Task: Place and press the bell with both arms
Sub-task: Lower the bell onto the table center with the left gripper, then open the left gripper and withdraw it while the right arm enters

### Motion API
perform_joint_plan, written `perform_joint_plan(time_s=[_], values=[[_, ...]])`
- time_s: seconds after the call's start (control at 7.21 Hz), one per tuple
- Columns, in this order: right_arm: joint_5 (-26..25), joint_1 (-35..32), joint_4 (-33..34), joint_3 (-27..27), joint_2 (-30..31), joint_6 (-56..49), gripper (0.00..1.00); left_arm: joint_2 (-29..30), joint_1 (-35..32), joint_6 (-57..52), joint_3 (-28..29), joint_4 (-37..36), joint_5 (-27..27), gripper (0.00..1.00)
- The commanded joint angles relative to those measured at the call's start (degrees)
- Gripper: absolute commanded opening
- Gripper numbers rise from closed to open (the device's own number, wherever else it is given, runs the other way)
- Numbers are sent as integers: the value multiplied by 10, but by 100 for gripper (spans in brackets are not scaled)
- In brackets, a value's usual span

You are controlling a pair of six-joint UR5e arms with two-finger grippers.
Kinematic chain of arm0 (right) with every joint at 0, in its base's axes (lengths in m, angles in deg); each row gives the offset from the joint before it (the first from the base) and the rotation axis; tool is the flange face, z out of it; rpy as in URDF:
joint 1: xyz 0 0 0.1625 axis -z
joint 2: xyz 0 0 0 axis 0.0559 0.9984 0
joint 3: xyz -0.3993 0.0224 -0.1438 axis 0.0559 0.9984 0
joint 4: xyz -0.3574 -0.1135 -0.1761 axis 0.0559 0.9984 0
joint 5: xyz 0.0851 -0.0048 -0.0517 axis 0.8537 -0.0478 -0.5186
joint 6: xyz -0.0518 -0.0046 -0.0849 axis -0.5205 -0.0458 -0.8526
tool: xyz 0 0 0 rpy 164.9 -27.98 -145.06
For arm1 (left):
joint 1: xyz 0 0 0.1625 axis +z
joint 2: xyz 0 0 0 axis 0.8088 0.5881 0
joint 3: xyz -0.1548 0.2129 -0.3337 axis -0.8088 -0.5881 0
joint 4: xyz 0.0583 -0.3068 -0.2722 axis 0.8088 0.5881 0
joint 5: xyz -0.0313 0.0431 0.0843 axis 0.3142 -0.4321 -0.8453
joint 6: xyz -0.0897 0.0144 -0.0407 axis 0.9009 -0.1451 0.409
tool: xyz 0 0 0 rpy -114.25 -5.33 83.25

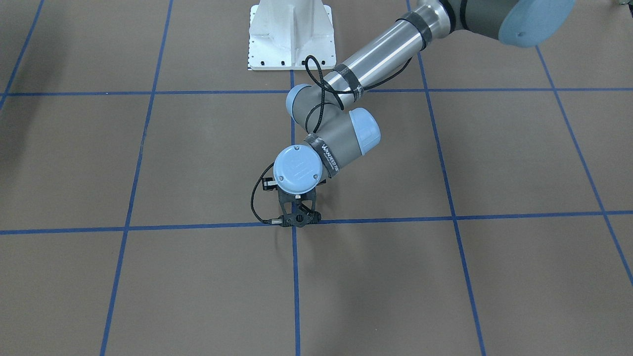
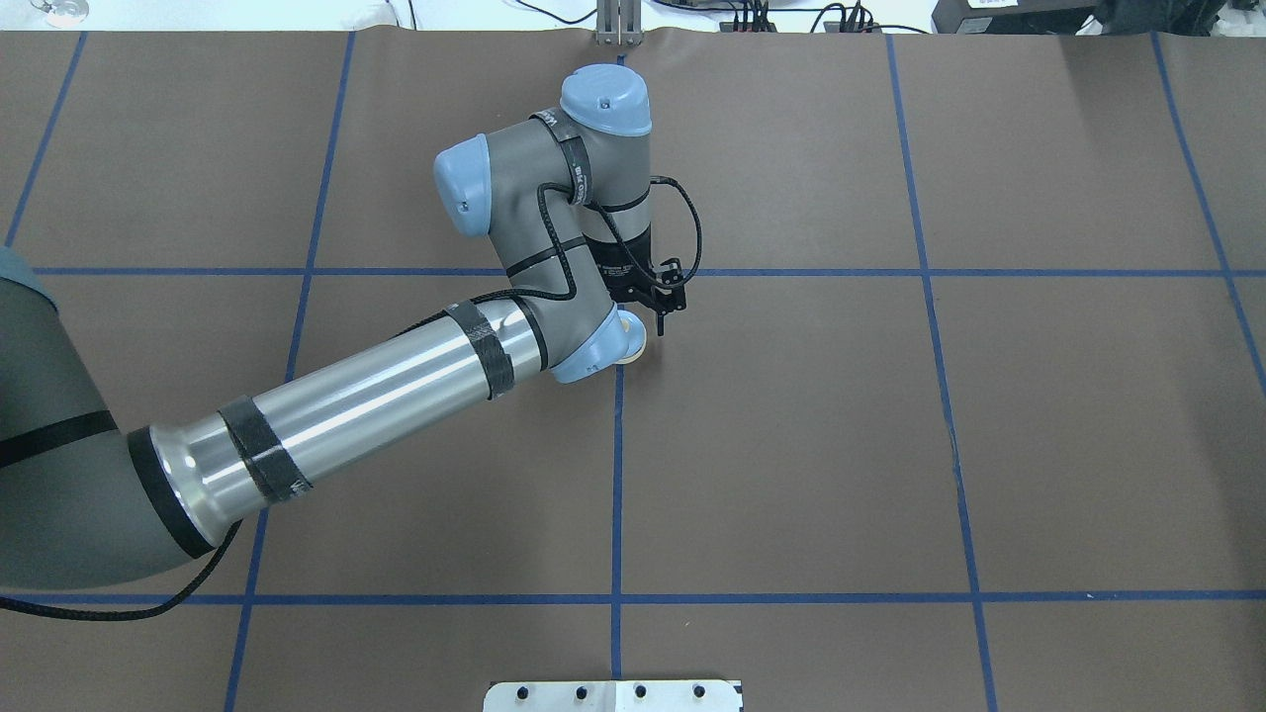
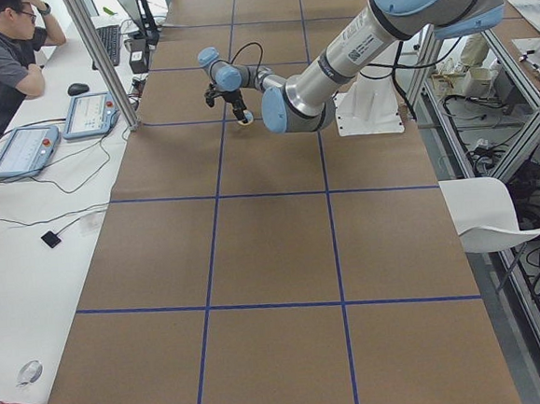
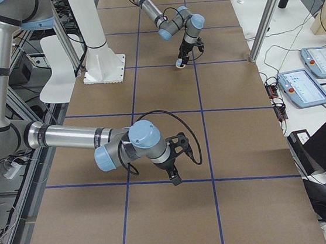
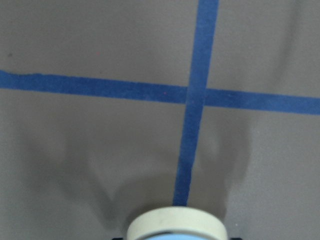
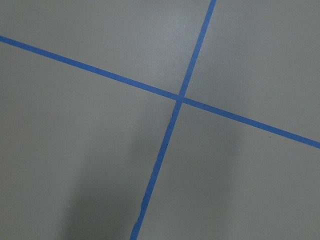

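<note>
My left arm reaches to the middle of the table. Its gripper (image 1: 298, 220) points down at a blue tape crossing and is open over the bell (image 2: 637, 344). Only the bell's cream edge shows beside the wrist's blue cap. In the left wrist view the bell's cream ring (image 5: 175, 221) fills the bottom edge, low over the tape. It also shows as a small pale spot under the far arm in the exterior right view (image 4: 180, 64). My right gripper (image 4: 175, 178) shows only there, well above the table, and I cannot tell if it is open or shut.
The white bolted pedestal (image 1: 292, 34) stands at the robot's side of the table. A blue tape grid (image 6: 180, 97) covers the brown surface. A seated operator (image 3: 1, 55), control tablets (image 3: 23, 151) and a metal post (image 3: 100, 56) are along the far edge.
</note>
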Motion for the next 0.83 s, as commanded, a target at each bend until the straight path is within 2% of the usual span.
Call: perform_joint_plan(time_s=[0.0, 0.28, 0.42, 0.69], values=[[1, 0, 0, 0, -1, 5, 100, -1, -15, -5, -43, -9, -21, 100], [8, 0, 1, -5, -5, 47, 100, -12, -62, -10, -118, -27, -22, 100], [16, 11, 1, -10, -14, 81, 100, -38, -85, -37, -188, -46, -21, 100], [19, 66, 1, -35, -40, 198, 100, -166, -120, -140, -358, -108, -19, 100]])
